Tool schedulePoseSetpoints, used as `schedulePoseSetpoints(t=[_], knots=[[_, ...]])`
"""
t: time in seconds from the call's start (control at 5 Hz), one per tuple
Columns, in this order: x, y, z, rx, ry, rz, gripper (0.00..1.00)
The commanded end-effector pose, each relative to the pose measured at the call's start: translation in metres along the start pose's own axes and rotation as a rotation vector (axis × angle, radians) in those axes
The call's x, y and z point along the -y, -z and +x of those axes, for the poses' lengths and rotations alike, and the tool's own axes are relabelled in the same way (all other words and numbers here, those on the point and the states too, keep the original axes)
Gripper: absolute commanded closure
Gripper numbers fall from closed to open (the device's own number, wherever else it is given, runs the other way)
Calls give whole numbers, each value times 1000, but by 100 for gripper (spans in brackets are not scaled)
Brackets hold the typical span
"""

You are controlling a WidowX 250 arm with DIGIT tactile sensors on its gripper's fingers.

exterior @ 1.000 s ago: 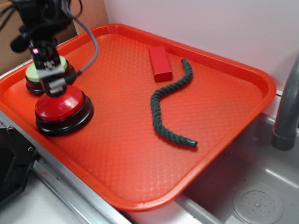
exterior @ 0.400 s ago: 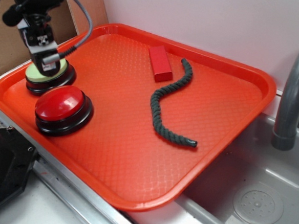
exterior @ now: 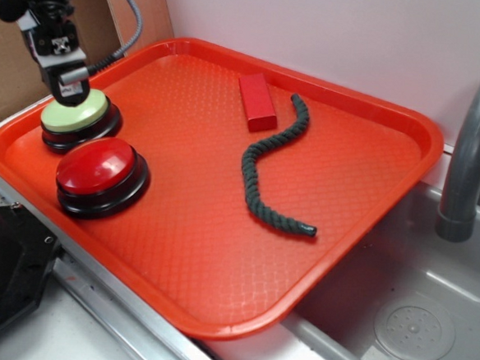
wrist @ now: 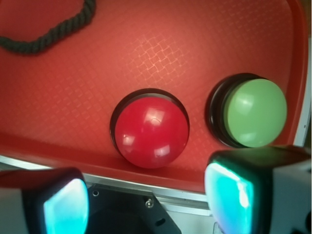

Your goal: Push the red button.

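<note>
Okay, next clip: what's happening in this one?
A WidowX arm is working over an orange tray holding two dome buttons, a red block and a dark rope. The gripper is raised above the red button, touching nothing, with its jaws apart and empty in the wrist view. The red button sits free beside the green one.

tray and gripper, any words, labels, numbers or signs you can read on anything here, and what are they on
No readable text in either view.
A small black-and-white patterned patch sits on the wrist just above the gripper in the exterior view; it is too small and blurred to read.
The red button, the green button, the red block, the rope and the tray carry no visible print.
</note>
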State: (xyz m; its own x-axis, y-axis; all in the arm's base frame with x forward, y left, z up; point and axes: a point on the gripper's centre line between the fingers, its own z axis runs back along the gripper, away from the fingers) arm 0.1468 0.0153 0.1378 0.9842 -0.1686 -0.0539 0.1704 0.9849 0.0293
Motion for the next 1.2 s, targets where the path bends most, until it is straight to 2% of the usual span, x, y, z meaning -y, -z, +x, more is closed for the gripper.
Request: schedulePoseSetpoints(t=[0.0,0.8,1.0], knots=[[-6,-25,9,60,-37,-1,0],[-10,-44,11,102,-93,-25,0],[-10,-44,10,88,-82,-41,0]])
